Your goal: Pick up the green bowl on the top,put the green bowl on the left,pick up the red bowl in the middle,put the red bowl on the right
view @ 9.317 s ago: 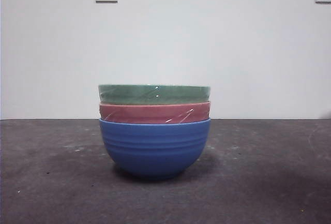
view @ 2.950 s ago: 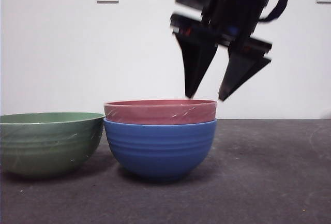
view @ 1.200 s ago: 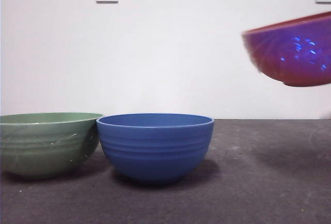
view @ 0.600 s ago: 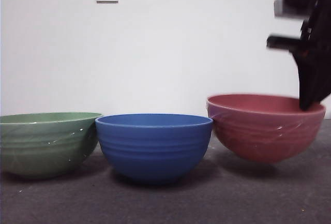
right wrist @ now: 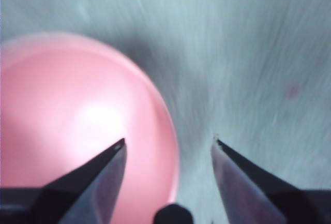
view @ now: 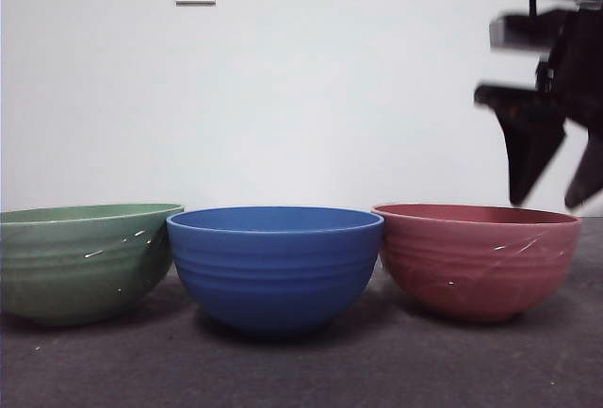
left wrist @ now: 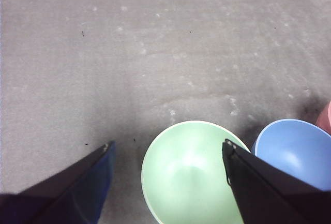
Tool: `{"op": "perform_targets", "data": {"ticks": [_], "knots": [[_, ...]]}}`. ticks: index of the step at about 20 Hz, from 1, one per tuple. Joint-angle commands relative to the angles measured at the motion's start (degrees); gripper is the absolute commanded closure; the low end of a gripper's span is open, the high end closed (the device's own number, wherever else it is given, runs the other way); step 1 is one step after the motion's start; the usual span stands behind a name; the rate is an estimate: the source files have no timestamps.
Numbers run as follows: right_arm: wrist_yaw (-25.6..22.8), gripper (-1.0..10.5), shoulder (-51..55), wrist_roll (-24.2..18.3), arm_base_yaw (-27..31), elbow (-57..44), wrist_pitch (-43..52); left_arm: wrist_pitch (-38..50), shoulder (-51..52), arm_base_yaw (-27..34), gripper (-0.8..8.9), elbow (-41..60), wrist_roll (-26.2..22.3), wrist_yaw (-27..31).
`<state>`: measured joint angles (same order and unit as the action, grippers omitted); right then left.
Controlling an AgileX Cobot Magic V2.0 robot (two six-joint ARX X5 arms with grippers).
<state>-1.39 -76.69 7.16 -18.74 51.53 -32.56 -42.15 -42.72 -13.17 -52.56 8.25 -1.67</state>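
My right claw (view: 551, 199) hangs spread and empty above the red bowl (view: 477, 259), which now sits on the table (view: 301, 370) toward its right edge, no longer tilted in my grip.

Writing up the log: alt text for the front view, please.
Three bowls sit in a row on the dark table: the green bowl, a blue bowl in the middle, and the red bowl. The open right claw hangs just above the red bowl's far rim, empty.
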Motion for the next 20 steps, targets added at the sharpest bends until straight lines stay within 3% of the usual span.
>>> {"op": "perform_targets", "data": {"ticks": [1,3,6,7,8,9,14,18,20], "knots": [[3.5,6.6,6.2,0.5,-0.2,0.4,4.2,0.8,0.1,0.0,4.68,0.0,0.5,-0.1],[7.5,6.6,12.0,0.5,-0.2,0.4,7.5,1.9,0.1,0.0,4.68,0.0,0.5,-0.1],[7.5,7.1,19.4,0.4,-0.2,0.4,7.9,3.9,0.1,0.0,4.74,0.0,0.5,-0.3],[7.5,8.0,21.4,0.3,-0.2,0.4,6.5,4.4,0.1,0.0,5.34,0.0,0.1,-0.3],[7.4,9.2,23.1,-0.1,-0.2,0.4,4.8,4.7,0.1,0.0,6.90,0.0,-0.9,-0.3],[7.0,9.6,24.9,-1.2,-0.2,0.2,3.2,4.9,0.1,0.0,8.44,0.0,-1.3,-0.1],[1.0,9.6,39.1,-2.1,-1.3,-8.8,8.0,6.8,2.9,-0.4,8.21,1.6,-4.0,0.1],[0.6,9.6,52.7,-2.1,-1.7,-18.8,15.1,13.3,12.0,-1.7,8.21,11.3,-3.9,0.1],[0.5,9.6,54.5,-1.7,-1.7,-19.5,15.0,14.8,14.7,-1.8,8.21,15.9,-3.4,-0.1]]}}
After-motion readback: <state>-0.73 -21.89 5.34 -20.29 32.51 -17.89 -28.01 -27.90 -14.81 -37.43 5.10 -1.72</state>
